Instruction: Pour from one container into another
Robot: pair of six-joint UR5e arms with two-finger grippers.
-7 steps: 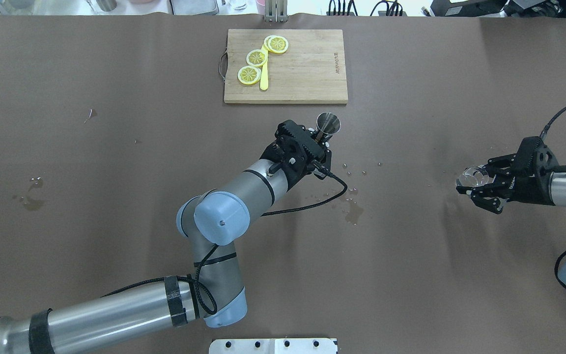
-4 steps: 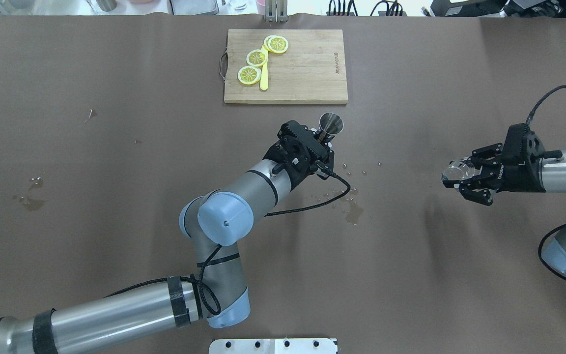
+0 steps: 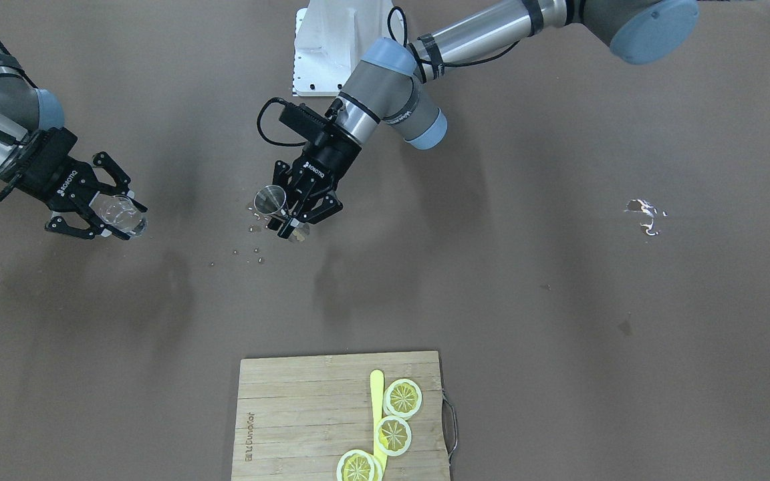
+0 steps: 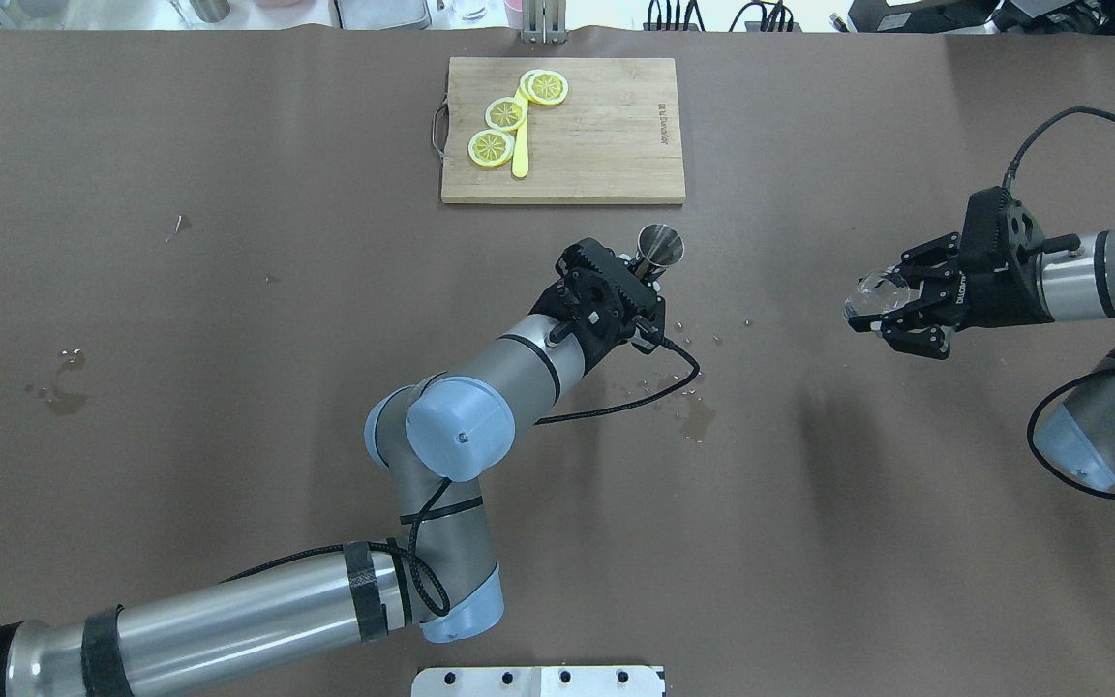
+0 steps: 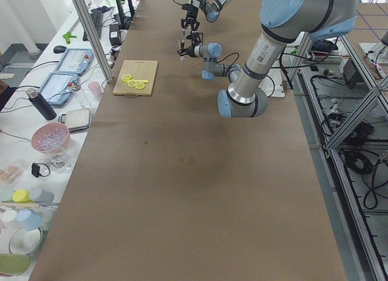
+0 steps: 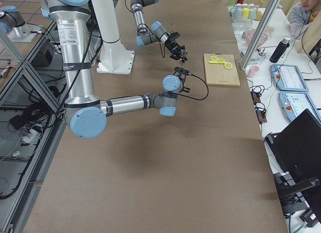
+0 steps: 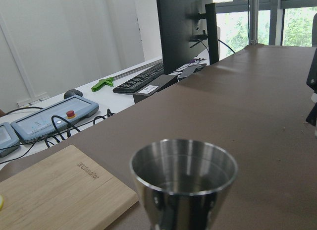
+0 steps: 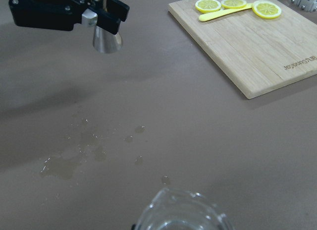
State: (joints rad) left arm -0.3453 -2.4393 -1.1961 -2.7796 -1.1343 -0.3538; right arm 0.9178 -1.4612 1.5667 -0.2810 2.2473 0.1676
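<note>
The steel jigger (image 4: 661, 243) is held upright above the table by its narrow waist, my left gripper (image 4: 647, 270) shut on it, just in front of the cutting board. In the left wrist view its round rim (image 7: 184, 163) fills the foreground. The clear glass tumbler (image 4: 867, 292) hangs in the air well to the right, roughly upright, with my right gripper (image 4: 885, 303) shut on it. In the front-facing view the tumbler (image 3: 121, 214) is at the left and the jigger (image 3: 270, 199) near the middle, a wide gap between them. The right wrist view shows the tumbler's rim (image 8: 181, 212) at the bottom edge.
A wooden cutting board (image 4: 606, 136) with lemon slices (image 4: 505, 113) and a yellow knife (image 4: 520, 155) lies at the back. Spilled drops and a small puddle (image 4: 698, 414) wet the brown table (image 4: 228, 290) below and right of the jigger. Another wet patch (image 4: 59, 392) is far left.
My right gripper has carried the tumbler away from the robot and to the left, closer to the jigger. The left gripper with the jigger has shifted slightly right.
</note>
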